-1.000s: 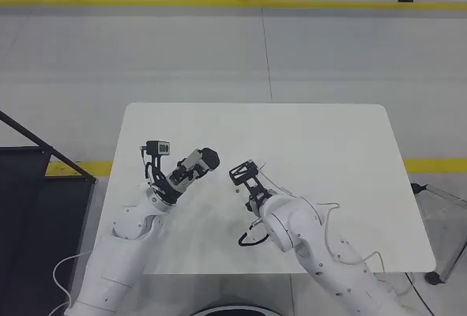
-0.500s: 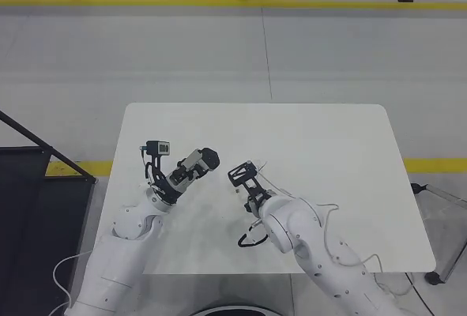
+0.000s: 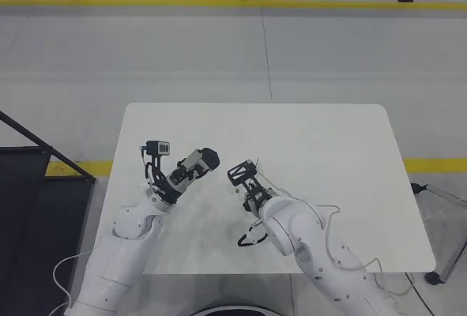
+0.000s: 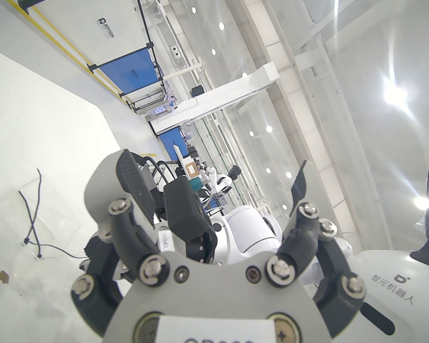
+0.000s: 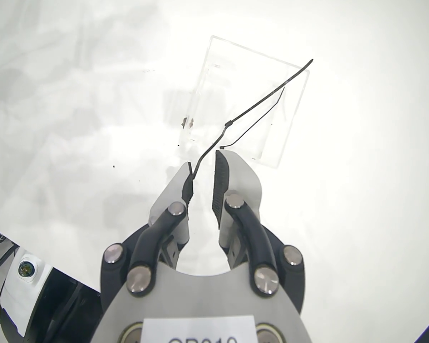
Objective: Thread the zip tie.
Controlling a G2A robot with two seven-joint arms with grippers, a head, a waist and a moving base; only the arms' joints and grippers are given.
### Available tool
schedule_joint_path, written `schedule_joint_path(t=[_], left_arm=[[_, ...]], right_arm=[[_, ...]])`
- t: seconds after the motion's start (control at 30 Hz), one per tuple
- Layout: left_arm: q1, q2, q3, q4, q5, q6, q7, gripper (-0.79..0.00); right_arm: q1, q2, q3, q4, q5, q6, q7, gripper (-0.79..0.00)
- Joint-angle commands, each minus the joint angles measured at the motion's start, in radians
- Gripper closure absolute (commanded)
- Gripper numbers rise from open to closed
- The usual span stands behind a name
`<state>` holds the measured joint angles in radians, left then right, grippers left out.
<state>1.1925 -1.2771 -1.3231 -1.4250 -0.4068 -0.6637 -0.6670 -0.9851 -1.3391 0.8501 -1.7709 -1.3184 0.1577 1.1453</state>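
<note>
Two thin black zip ties lie across a clear plate (image 5: 236,73) on the white table (image 3: 336,158). The longer zip tie (image 5: 257,101) has its head near the plate's edge, and its tail curves in between the fingertips of my right gripper (image 5: 204,160), resting against one pad. That gripper (image 3: 243,172) is well above the table, with its fingers a narrow gap apart. The second zip tie (image 5: 254,124) lies beside the first. My left gripper (image 4: 214,176) is held up off the table, wide open and holding nothing, a short way left of the right one (image 3: 205,158).
The left wrist view looks past the right arm and catches the zip ties (image 4: 30,221) on the table. A small brown scrap (image 4: 1,276) and a few dark specks lie near the plate. Bare tabletop stretches to the right and far side.
My right gripper has crept slightly to the left towards the left gripper. The left arm has stayed still.
</note>
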Motion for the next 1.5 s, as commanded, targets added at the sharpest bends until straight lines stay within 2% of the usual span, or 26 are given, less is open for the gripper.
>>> schedule_joint_path(t=[0.0, 0.03, 0.07, 0.1, 0.27, 0.47, 0.7, 0.83, 0.97, 1.1, 1.47], left_arm=[[0.000, 0.000, 0.000, 0.000, 0.000, 0.000, 0.000, -0.785], [0.000, 0.000, 0.000, 0.000, 0.000, 0.000, 0.000, -0.785], [0.000, 0.000, 0.000, 0.000, 0.000, 0.000, 0.000, -0.785], [0.000, 0.000, 0.000, 0.000, 0.000, 0.000, 0.000, -0.785], [0.000, 0.000, 0.000, 0.000, 0.000, 0.000, 0.000, -0.785], [0.007, 0.001, -0.005, -0.015, 0.041, 0.006, 0.026, -0.785], [0.064, -0.005, -0.025, -0.082, 0.284, -0.039, 0.269, -0.785], [0.098, -0.012, -0.046, -0.116, 0.480, -0.021, 0.475, -0.785], [0.129, -0.021, -0.037, -0.134, 0.590, -0.020, 0.619, -0.785], [0.148, -0.030, -0.027, -0.129, 0.604, -0.038, 0.715, -0.785], [0.150, -0.030, -0.026, -0.126, 0.598, -0.037, 0.720, -0.785]], right_arm=[[-0.002, -0.001, 0.010, -0.015, 0.004, 0.006, -0.006, -0.394], [-0.003, -0.003, 0.013, -0.018, 0.007, 0.008, -0.010, -0.419], [-0.004, -0.004, 0.015, -0.020, 0.008, 0.011, -0.015, -0.520], [-0.008, -0.005, 0.018, -0.028, 0.010, 0.012, -0.021, -0.785], [-0.074, 0.005, 0.065, -0.122, -0.014, 0.006, -0.054, -0.785], [-0.215, 0.031, 0.173, -0.302, -0.075, -0.027, -0.133, -0.785], [-0.409, 0.058, 0.318, -0.496, -0.144, -0.069, -0.276, -0.785], [-0.525, 0.069, 0.390, -0.574, -0.189, -0.087, -0.436, -0.785], [-0.620, 0.075, 0.440, -0.579, -0.223, -0.074, -0.612, -0.785], [-0.690, 0.077, 0.480, -0.579, -0.214, -0.052, -0.735, -0.785], [-0.702, 0.076, 0.493, -0.579, -0.181, -0.048, -0.741, -0.784]])
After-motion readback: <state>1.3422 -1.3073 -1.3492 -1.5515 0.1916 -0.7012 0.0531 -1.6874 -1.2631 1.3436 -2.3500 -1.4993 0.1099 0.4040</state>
